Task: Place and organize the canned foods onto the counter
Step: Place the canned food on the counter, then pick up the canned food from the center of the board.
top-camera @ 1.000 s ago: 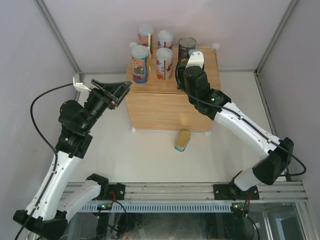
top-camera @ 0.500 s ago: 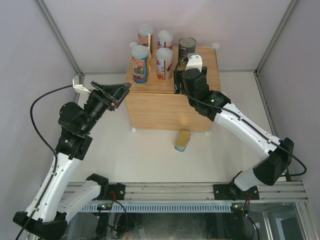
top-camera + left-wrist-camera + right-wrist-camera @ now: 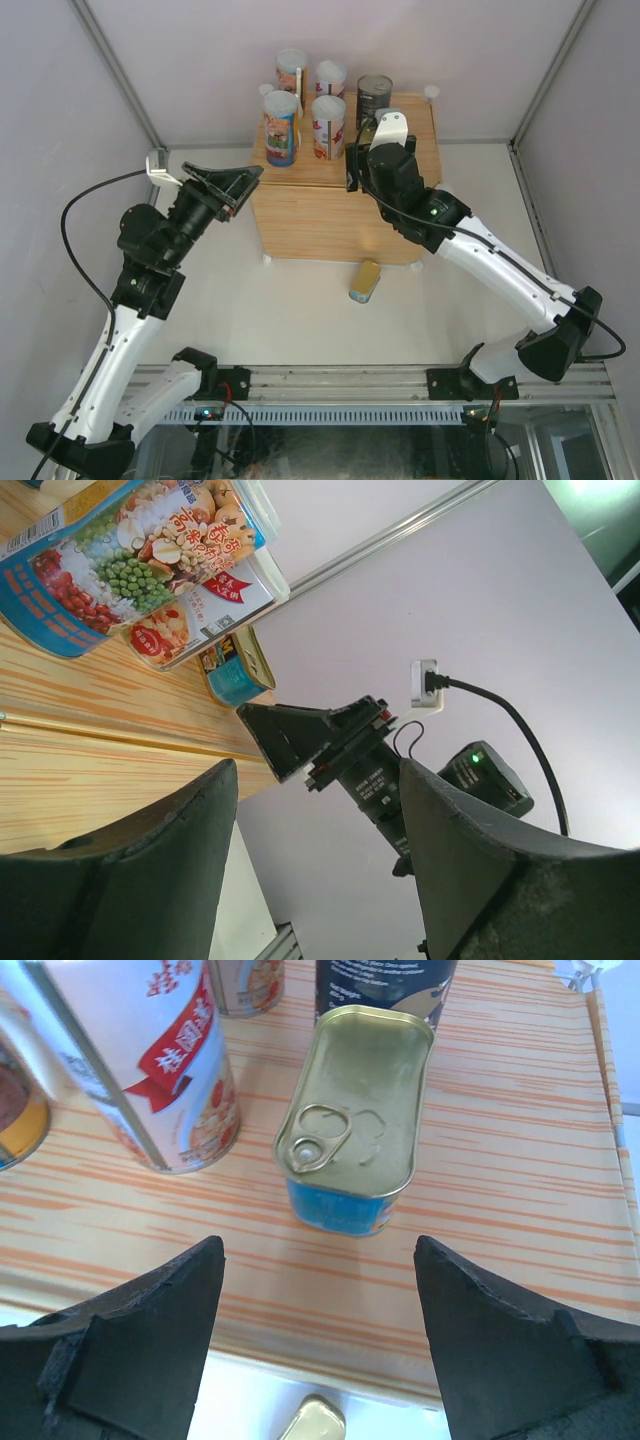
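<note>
Four tall white-lidded cans (image 3: 305,100) and a dark can (image 3: 374,96) stand at the back of the wood-grain counter (image 3: 330,215). A gold tin with a blue side (image 3: 358,1110) lies flat on the counter (image 3: 500,1210) in front of the dark can; the right arm hides it in the top view. My right gripper (image 3: 318,1250) is open and empty, just short of this tin, above the counter's front part (image 3: 358,165). A second gold tin (image 3: 365,279) lies on the table in front of the counter. My left gripper (image 3: 238,182) is open and empty at the counter's left edge.
White walls with metal frame rails enclose the table on three sides. The right arm's wrist camera with a black cable (image 3: 425,685) shows in the left wrist view. White round connectors (image 3: 431,92) stick out at the counter's corners.
My right gripper has drawn back a little toward the counter's front, away from the gold tin on the counter. The left arm has hardly moved.
</note>
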Motion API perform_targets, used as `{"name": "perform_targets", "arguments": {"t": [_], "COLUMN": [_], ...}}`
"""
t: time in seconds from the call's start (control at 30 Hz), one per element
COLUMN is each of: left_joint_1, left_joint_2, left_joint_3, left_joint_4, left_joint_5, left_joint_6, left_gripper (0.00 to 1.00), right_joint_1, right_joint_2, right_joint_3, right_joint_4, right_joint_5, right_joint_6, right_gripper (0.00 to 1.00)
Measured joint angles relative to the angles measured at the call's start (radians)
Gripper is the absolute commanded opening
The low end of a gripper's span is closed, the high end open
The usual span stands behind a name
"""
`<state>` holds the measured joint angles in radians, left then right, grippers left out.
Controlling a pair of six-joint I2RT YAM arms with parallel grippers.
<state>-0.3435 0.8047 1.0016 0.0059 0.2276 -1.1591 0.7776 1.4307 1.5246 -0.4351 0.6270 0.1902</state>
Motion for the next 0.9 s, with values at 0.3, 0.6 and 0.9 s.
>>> {"name": "perform_targets", "arguments": {"t": [0.3,0.6,0.9], "left_joint_1": [0.009,0.020,0.020], "left_joint_2": [-0.001,0.018,0.030], "left_joint_3": [-0.008,-0.040,-0.041], "left_joint_4": [0.022,0.079,0.091], "left_joint_5": [-0.013,-0.017,-0.050], "left_joint_6": [-0.004,-0.035,-0.032], "left_gripper": [0.70,0.79,1.00], "right_joint_1": [0.090,0.291,0.457], "right_joint_2": [-0.093,-0.238,-0.296], "right_joint_3": [-0.003,-0.061,-0.146], "right_joint_4": [-0.053,-0.127,-0.345], "right_joint_5": [0.058,0.200,0.318], "right_joint_6": [0.000,0.041,0.254], "right_gripper": [0.76,0.77,0.78]}}
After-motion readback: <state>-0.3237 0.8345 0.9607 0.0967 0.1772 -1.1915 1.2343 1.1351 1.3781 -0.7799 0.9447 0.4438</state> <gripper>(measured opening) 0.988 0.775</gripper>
